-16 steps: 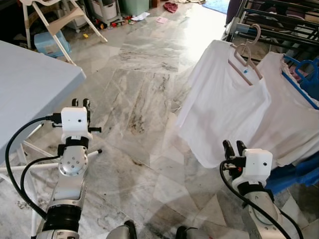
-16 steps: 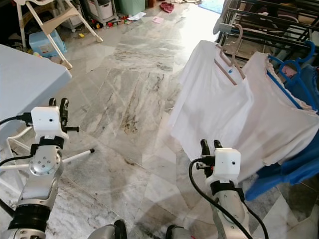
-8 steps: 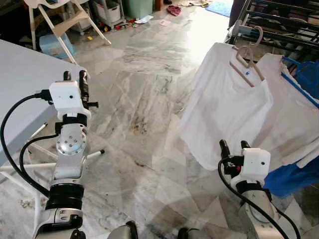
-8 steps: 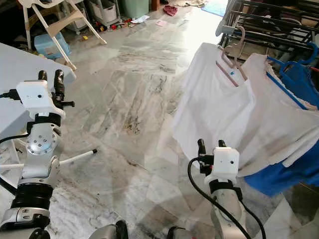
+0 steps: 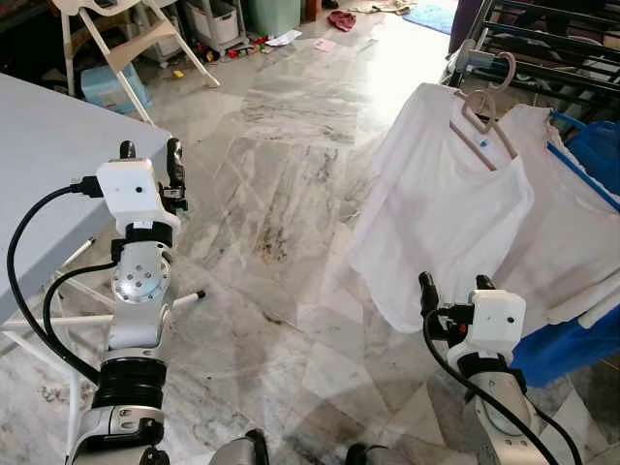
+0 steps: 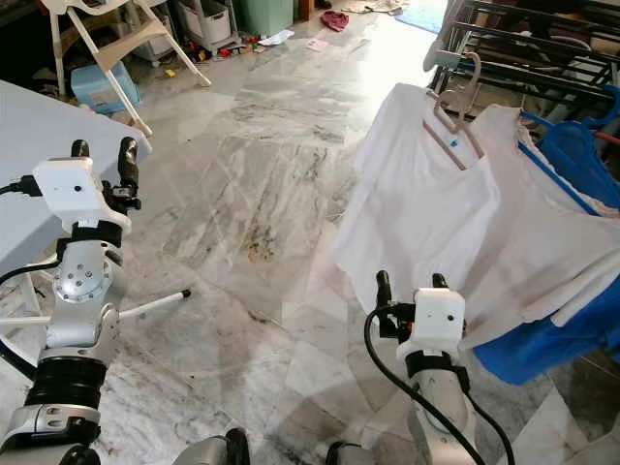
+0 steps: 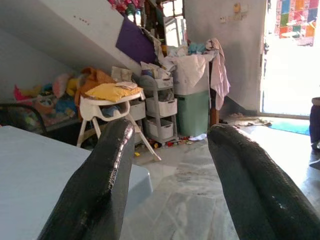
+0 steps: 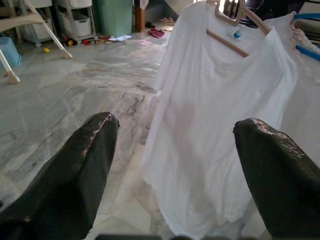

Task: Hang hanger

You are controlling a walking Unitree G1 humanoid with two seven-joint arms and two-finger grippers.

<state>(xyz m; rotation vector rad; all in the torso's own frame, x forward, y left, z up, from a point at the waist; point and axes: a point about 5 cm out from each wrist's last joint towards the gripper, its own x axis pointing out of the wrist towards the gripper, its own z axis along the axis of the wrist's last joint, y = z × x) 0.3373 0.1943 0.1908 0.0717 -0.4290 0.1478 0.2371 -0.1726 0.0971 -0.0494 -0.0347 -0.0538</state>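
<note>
Right gripper (image 5: 451, 287) is hovering low over the marble floor (image 5: 281, 184), jaws wide, holding nothing, just short of the white shirt's (image 5: 441, 208) hem. Left gripper (image 5: 148, 153) is sitting raised by the grey counter's (image 5: 48, 155) edge, jaws wide, empty. Further back, the beige plastic hanger (image 5: 481, 121) is carrying the shirt, its hook hanging on the dark drying rack (image 5: 542, 48).

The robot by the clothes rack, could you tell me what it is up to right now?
Nothing is being held. A white shirt hangs on a beige hanger hooked on the dark drying rack. The right end effector is open, low in front of the shirt's hem. The left end effector is open too, raised beside the grey table, away from the clothes.
</note>
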